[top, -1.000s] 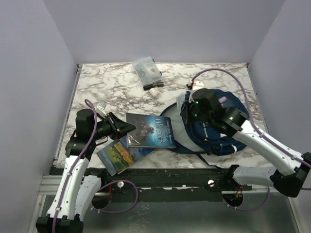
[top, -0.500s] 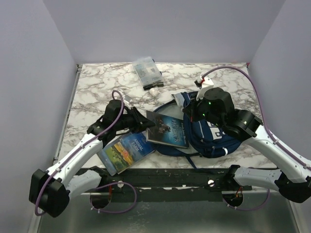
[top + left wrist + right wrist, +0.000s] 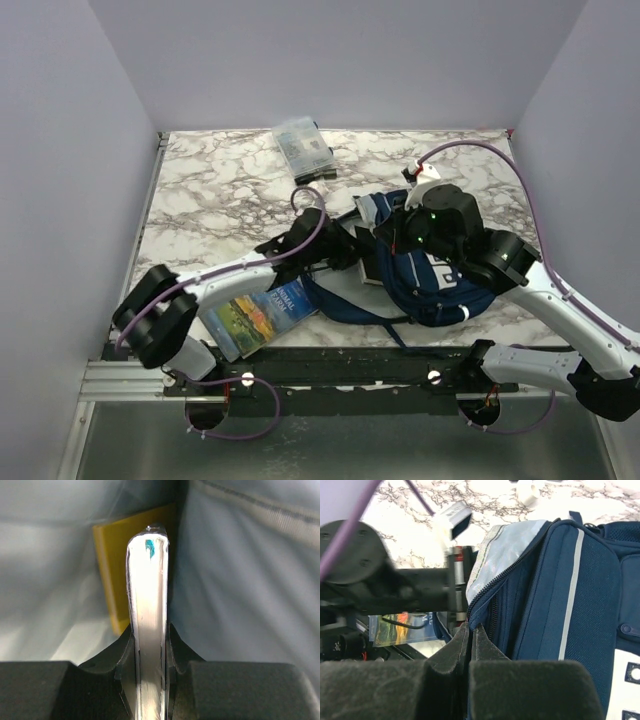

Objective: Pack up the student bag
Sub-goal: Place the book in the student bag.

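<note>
L gripper (image 3: 149,630) is clamped tight on a thin book (image 3: 147,580). It's edge-on to my wrist cam, w/ a finger on each face. Book's far end is inside the backpack (image 3: 440,285), pale lining on both sides. A flat yellow item (image 3: 111,580) sits just behind it; touching or not, can't tell. On top cam the L arm stretches across to the bag's mouth.

R gripper (image 3: 471,630) is pinched shut on the bag's opening edge, right by the zipper, and the mouth gapes toward the L arm.

Backpack sits on the near-right part of the marble table (image 3: 220,180), under the R arm. 2nd book (image 3: 258,315), landscape cover, lies at the near edge, left of the bag. Clear pouch (image 3: 303,148) is at the back, well apart.
</note>
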Robot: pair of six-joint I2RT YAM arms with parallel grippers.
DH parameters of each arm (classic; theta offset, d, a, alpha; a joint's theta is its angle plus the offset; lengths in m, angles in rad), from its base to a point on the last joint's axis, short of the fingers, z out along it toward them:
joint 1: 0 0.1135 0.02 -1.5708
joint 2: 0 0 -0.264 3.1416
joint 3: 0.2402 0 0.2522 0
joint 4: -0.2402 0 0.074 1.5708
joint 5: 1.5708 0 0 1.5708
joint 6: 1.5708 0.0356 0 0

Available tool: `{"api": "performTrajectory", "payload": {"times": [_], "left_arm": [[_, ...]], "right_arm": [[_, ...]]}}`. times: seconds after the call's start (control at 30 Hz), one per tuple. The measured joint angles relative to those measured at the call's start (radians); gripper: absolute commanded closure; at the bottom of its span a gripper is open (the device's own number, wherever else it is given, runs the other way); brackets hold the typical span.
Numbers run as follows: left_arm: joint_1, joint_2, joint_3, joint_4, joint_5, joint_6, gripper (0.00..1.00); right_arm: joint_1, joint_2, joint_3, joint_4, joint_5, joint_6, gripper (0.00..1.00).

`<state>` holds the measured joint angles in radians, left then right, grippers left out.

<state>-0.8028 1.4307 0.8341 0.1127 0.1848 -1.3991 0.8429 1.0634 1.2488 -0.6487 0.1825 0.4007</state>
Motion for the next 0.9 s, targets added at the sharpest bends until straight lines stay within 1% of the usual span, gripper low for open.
{"api": "performTrajectory", "payload": {"times": [0.17, 0.27, 0.33, 0.4, 0.43, 0.63, 0.67, 0.7, 0.73, 0.9], "left_arm": [[-0.078, 0.263, 0.188, 0.113, -0.099, -0.064, 1.0], [-0.103, 0.381, 0.272, 0.163, -0.119, -0.1, 1.0], [-0.108, 0.431, 0.301, 0.19, -0.117, -0.119, 0.86], [-0.11, 0.461, 0.32, 0.21, -0.112, -0.135, 0.65], [-0.11, 0.473, 0.325, 0.221, -0.107, -0.14, 0.57], [-0.112, 0.478, 0.323, 0.216, -0.064, -0.142, 0.38], [-0.112, 0.476, 0.32, 0.214, -0.057, -0.138, 0.26], [-0.112, 0.47, 0.313, 0.201, -0.044, -0.132, 0.04], [-0.111, 0.465, 0.308, 0.192, -0.035, -0.125, 0.02], [-0.106, 0.387, 0.245, 0.1, 0.021, -0.061, 0.02]], "right_arm": [[0.0, -0.004, -0.012, 0.006, -0.011, 0.021, 1.0], [0.0, -0.021, -0.019, 0.01, -0.011, 0.029, 1.0], [-0.001, -0.034, -0.023, 0.009, -0.011, 0.028, 1.0], [-0.007, -0.042, -0.025, 0.008, -0.003, 0.025, 1.0], [-0.008, -0.044, -0.029, 0.008, 0.005, 0.022, 1.0], [-0.007, -0.066, -0.058, 0.012, 0.027, 0.002, 1.0], [-0.007, -0.071, -0.062, 0.013, 0.029, 0.001, 1.0], [-0.007, -0.074, -0.065, 0.013, 0.03, 0.0, 1.0], [-0.007, -0.077, -0.07, 0.014, 0.03, -0.001, 1.0], [-0.007, -0.087, -0.097, 0.027, 0.03, -0.002, 1.0]]}}
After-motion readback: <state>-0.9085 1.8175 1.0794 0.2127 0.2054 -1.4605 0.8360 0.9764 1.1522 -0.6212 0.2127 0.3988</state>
